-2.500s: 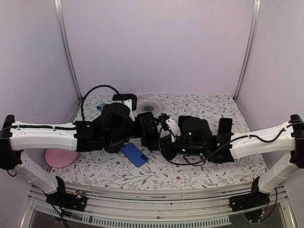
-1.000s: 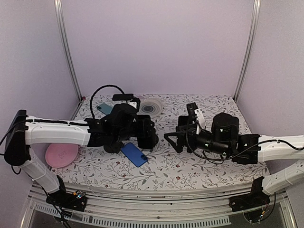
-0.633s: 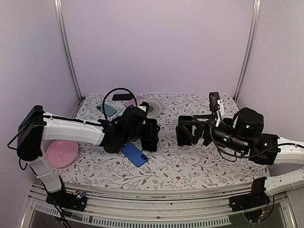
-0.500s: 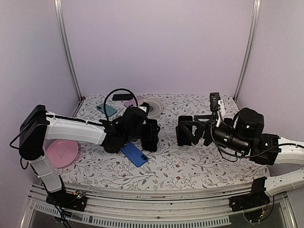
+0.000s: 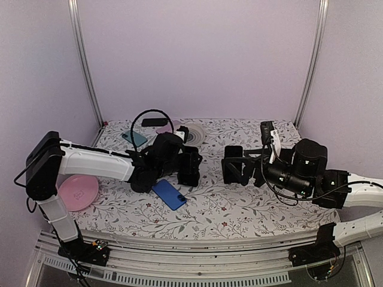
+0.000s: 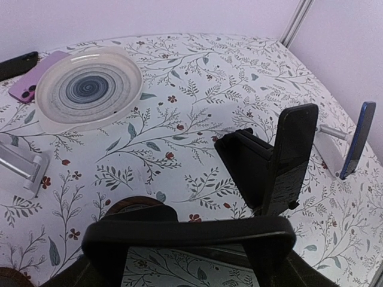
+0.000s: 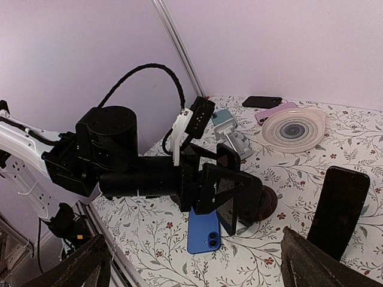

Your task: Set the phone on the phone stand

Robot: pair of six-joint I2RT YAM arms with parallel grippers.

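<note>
Phone [image 7: 230, 191], dark with a bluish edge, is standing on end near the middle of the floral table [image 5: 251, 209]. The left gripper [image 5: 190, 170] is pinching it across its width, one finger pressing on each side.

Sweeping from the left, a pink plate [image 5: 78, 192] is lying at the table's left edge. It is sitting beside the left arm [image 5: 90, 164], which is reaching in toward the middle. Behind that arm a teal phone [image 5: 134, 138] is sitting near the back, and a black phone [image 5: 154, 122] is lying flat by the rear wall. A purple phone [image 6: 27, 88] is lying right beside a swirl-patterned plate [image 6: 90, 88].

Next comes the pinched phone. A round dark base [image 7: 266, 203] is sitting just beyond it, and I cannot tell whether the phone is resting on that base or hanging clear of it. A bright blue phone [image 5: 169, 194] is lying flat on the cloth just in front of the left gripper, toward the near edge.

Further right, apart from the phone, the right gripper [image 5: 238, 167] is hanging with its jaws spread wide, nothing sitting between its fingers [image 7: 90, 266]. Beyond it a second black phone [image 6: 293, 158] is leaning upright on a black stand [image 6: 248, 161]. At the far right an upright blue phone [image 6: 358, 140] is leaning on a white stand [image 6: 328, 131].
</note>
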